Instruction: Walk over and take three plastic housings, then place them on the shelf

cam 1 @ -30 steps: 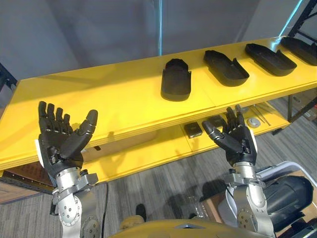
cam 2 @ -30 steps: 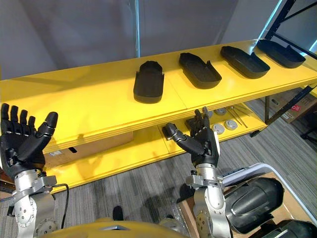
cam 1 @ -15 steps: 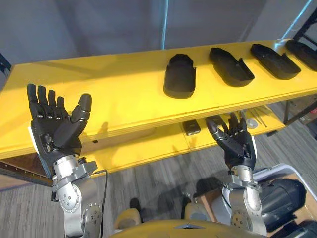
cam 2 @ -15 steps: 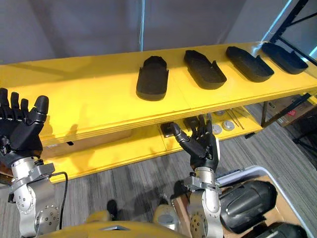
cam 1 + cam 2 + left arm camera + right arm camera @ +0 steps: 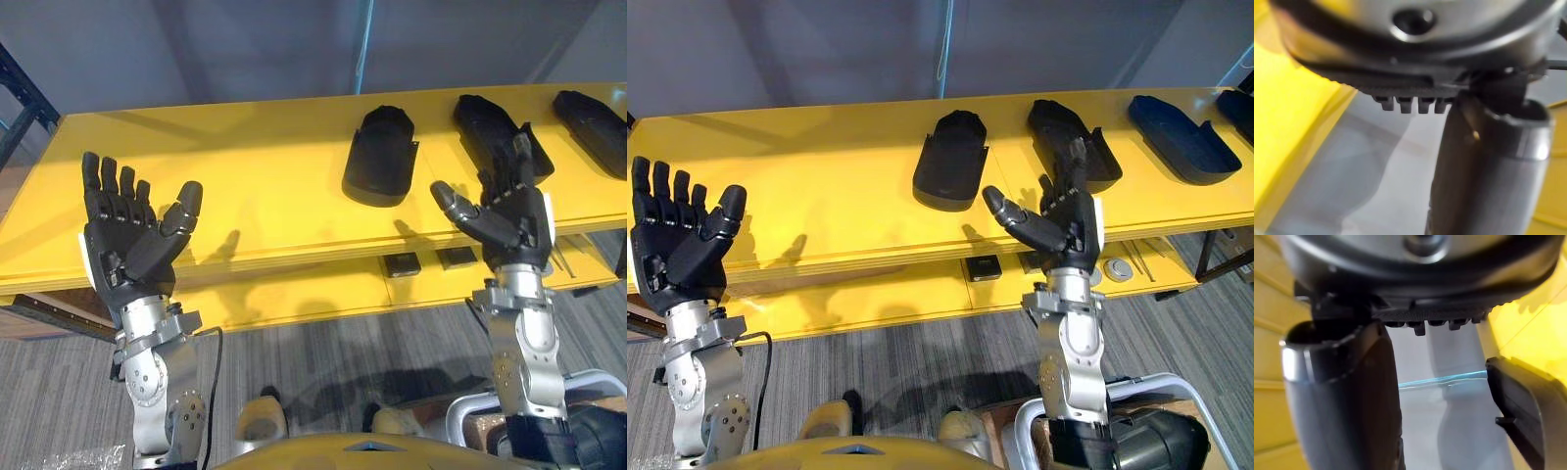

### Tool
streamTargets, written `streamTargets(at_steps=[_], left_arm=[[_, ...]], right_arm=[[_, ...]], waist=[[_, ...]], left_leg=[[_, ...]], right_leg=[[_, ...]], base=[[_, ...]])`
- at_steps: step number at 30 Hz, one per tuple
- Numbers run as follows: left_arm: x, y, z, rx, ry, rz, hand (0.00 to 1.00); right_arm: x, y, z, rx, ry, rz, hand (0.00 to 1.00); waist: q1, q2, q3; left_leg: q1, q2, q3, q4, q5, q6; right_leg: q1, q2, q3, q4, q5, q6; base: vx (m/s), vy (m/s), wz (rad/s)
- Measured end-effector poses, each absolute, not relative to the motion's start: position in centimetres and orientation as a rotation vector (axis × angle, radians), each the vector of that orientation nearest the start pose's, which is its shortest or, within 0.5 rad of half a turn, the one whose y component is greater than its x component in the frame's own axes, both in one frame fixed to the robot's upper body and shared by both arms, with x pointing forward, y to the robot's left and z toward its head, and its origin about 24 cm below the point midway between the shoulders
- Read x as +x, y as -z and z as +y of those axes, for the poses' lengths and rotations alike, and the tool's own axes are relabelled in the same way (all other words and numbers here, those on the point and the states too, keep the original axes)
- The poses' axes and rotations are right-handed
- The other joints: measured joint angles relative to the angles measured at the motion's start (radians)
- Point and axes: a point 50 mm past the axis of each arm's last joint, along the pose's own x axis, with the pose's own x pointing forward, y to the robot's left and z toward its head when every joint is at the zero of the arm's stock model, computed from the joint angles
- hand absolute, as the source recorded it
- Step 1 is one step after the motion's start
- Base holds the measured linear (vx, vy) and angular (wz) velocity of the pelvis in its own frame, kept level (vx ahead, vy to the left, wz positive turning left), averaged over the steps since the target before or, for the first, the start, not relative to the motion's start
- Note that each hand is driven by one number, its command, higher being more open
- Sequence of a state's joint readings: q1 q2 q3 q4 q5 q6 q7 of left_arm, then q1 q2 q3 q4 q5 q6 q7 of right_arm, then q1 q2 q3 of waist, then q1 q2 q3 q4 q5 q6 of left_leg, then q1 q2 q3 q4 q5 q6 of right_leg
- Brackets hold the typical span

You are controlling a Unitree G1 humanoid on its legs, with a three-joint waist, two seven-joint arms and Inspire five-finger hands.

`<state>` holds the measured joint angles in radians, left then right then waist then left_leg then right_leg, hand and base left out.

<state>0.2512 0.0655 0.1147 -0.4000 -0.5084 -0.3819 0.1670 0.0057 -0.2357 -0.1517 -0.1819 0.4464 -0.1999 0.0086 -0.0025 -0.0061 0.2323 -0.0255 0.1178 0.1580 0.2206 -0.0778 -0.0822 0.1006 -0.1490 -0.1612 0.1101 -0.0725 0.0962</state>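
1. Up comes your right hand (image 5: 500,220), fingers spread and empty, now level with the yellow shelf (image 5: 245,186) edge at 2 o'clock.
2. Left hand (image 5: 127,250) at 8 o'clock is released too.
3. Nearest plastic housing (image 5: 382,157) lies untouched at 1 o'clock; reach low and you'll likely clip the edge or shove it back.

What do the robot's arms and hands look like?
The left arm and right arm are silver-grey metal, built from rounded sections with small bolts. The left hand and right hand are black and shaped like a person's, with segmented fingers and a thick thumb. Each hand has a white strip along its outer edge.
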Motion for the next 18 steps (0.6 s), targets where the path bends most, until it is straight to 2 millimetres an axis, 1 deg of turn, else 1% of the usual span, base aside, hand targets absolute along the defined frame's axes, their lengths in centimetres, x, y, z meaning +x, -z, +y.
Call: streamTargets(at_steps=[2,3,4,6,7,9,10,11,12,15,18], left_arm=[[18.8,-11.5,21.6,-0.406,-0.322,-0.548,1.0],[18.9,-11.6,21.6,-0.397,-0.305,-0.546,1.0],[19.0,-11.6,21.5,-0.394,-0.295,-0.546,1.0],[19.1,-11.6,21.4,-0.387,-0.267,-0.541,1.0],[19.1,-11.6,21.3,-0.386,-0.261,-0.536,1.0],[19.3,-11.4,20.9,-0.387,-0.23,-0.52,1.0],[19.4,-11.4,20.7,-0.389,-0.22,-0.513,1.0],[19.5,-11.3,20.4,-0.393,-0.202,-0.503,1.0],[19.6,-11.1,19.9,-0.397,-0.169,-0.484,1.0],[19.8,-10.8,19.5,-0.398,-0.132,-0.46,1.0],[20.0,-10.1,19.6,-0.393,-0.118,-0.427,1.0]], right_arm=[[24.9,-12.1,-22.2,0.191,0.073,-0.425,1.0],[25.6,-12.2,-22.1,0.186,0.063,-0.409,1.0],[25.9,-12.1,-22.1,0.182,0.059,-0.396,1.0],[27.3,-11.4,-22.4,0.187,0.077,-0.336,1.0],[27.7,-11.2,-22.4,0.189,0.085,-0.318,1.0],[29.4,-10.8,-22.8,0.194,0.133,-0.25,1.0],[29.9,-10.7,-23.0,0.192,0.148,-0.234,1.0],[30.6,-10.7,-23.3,0.186,0.171,-0.208,1.0],[31.7,-10.7,-24.0,0.179,0.204,-0.172,1.0],[33.6,-11.4,-24.8,0.186,0.233,-0.135,1.0],[34.7,-11.8,-25.8,0.203,0.256,-0.11,1.0]], waist=[[-0.002,-0.002,-0.001],[-0.003,-0.004,-0.002],[-0.003,-0.005,-0.002],[-0.001,-0.01,-0.005],[-0.001,-0.01,-0.006],[0.001,-0.01,-0.006],[0.003,-0.01,-0.006],[0.01,-0.009,-0.006],[0.025,-0.009,-0.007],[0.036,-0.009,-0.007],[0.055,-0.007,-0.007]], left_leg=[[-0.001,-0.011,0.01,-0.013,0.003,0.011],[-0.002,-0.023,0.016,-0.014,0.003,0.014],[-0.002,-0.025,0.017,-0.014,0.003,0.016],[-0.004,-0.032,0.012,-0.013,0.003,0.018],[-0.005,-0.033,0.009,-0.012,0.004,0.019],[-0.019,-0.034,-0.012,0.0,0.005,0.02],[-0.023,-0.034,-0.016,0.004,0.006,0.021],[-0.026,-0.034,-0.02,0.005,0.007,0.021],[-0.029,-0.034,-0.026,0.005,0.01,0.023],[-0.036,-0.04,-0.045,0.006,0.017,0.03],[-0.037,-0.043,-0.057,0.009,0.019,0.032]], right_leg=[[0.0,-0.014,0.003,-0.025,0.017,0.012],[0.0,-0.022,0.004,-0.034,0.023,0.02],[0.0,-0.025,0.005,-0.037,0.025,0.021],[0.007,-0.028,-0.001,-0.048,0.031,0.024],[0.008,-0.028,-0.003,-0.048,0.032,0.024],[0.024,-0.026,-0.026,-0.061,0.038,0.024],[0.025,-0.025,-0.03,-0.062,0.04,0.026],[0.026,-0.024,-0.035,-0.062,0.043,0.025],[0.027,-0.024,-0.045,-0.062,0.049,0.024],[0.032,-0.024,-0.063,-0.062,0.06,0.022],[0.041,-0.027,-0.077,-0.063,0.061,0.022]], base=[[-0.03,0.086,-0.12],[-0.03,0.08,-0.08],[-0.02,0.073,-0.04],[-0.01,0.031,0.06],[0.0,-0.002,0.13],[0.01,-0.018,0.23],[0.02,-0.013,0.22],[0.01,-0.014,0.16],[-0.02,-0.012,0.17],[-0.04,0.002,0.18],[-0.05,0.0,0.12]])
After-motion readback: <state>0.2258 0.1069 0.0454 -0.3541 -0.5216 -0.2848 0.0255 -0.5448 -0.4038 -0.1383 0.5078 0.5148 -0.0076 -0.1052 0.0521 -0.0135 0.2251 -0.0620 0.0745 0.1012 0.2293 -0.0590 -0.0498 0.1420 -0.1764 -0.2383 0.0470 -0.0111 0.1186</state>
